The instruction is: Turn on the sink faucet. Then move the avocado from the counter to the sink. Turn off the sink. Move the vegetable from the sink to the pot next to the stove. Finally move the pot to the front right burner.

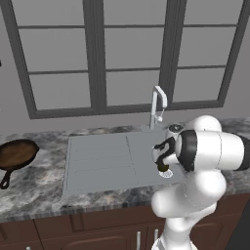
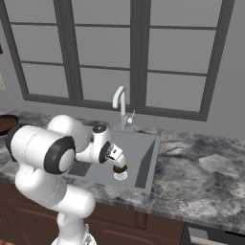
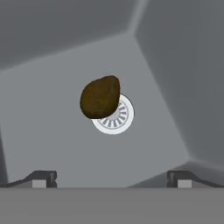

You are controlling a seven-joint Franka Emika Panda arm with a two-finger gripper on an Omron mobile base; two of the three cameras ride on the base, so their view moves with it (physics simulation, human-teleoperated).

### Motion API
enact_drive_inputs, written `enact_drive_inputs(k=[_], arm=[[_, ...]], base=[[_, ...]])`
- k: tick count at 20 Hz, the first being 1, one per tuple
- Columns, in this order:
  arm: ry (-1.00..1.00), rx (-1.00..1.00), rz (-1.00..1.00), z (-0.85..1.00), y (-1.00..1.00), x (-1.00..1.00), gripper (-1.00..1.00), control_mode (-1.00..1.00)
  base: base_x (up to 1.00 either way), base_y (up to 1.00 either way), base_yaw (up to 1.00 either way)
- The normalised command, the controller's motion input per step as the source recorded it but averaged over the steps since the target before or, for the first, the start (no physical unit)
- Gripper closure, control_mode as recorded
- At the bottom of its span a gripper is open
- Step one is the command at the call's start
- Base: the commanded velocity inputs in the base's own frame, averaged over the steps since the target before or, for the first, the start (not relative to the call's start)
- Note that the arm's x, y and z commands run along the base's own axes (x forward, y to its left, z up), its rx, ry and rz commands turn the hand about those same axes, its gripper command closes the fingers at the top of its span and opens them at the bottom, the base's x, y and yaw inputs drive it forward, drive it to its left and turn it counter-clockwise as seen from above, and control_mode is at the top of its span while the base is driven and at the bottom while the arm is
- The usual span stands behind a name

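The avocado (image 3: 99, 97), dark brown and egg-shaped, lies on the round drain (image 3: 119, 121) at the bottom of the grey sink (image 2: 146, 153). My gripper (image 3: 111, 177) hangs open straight above it, apart from it, with nothing between the fingers. From the base views the hand reaches down into the basin over the avocado (image 2: 119, 168) (image 1: 163, 167). The white faucet (image 1: 157, 105) (image 2: 120, 103) stands at the back rim of the sink, and I see no water coming from its spout. The pot is in view.
A ribbed drainboard (image 1: 97, 161) lies left of the basin. The brown pot rests on the marble counter at the far left. Bare counter (image 2: 206, 172) stretches to the right of the sink. A window wall rises behind the faucet.
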Motion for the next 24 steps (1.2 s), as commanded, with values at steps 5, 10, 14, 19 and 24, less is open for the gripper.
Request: enact_drive_inputs(k=[5,10,14,19,24], arm=[[0.01,0.00,0.00,-0.34,-0.12,0.25,-1.00,-1.00],[0.00,0.00,0.00,-0.30,-0.14,0.15,-1.00,-1.00],[0.00,0.00,0.00,-0.21,-0.01,0.17,-1.00,-1.00],[0.00,0.00,0.00,-0.23,0.00,0.22,-1.00,-1.00],[0.00,0.00,0.00,-0.19,-0.02,0.23,-1.00,-1.00]], base=[[0.00,0.00,0.00],[0.00,0.00,0.00],[0.00,0.00,0.00],[0.00,0.00,0.00],[0.00,0.00,0.00]])
